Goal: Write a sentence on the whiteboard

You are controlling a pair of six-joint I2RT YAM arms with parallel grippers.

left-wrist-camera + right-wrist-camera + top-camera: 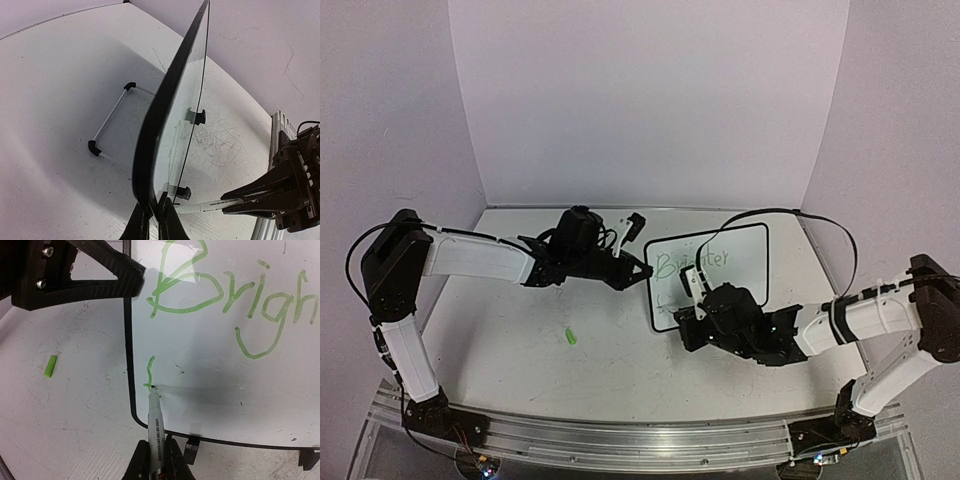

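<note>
Probably the whiteboard (745, 272) is light, stiff and easy to tip; left gripper (156, 221) clamps its edge, right gripper (155, 456) squeezes the marker (154, 417).

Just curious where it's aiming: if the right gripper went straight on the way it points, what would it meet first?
The whiteboard. The right gripper holds a marker whose tip touches the board below the green writing, so the pen would press into it first. Its angle is unclear.
</note>
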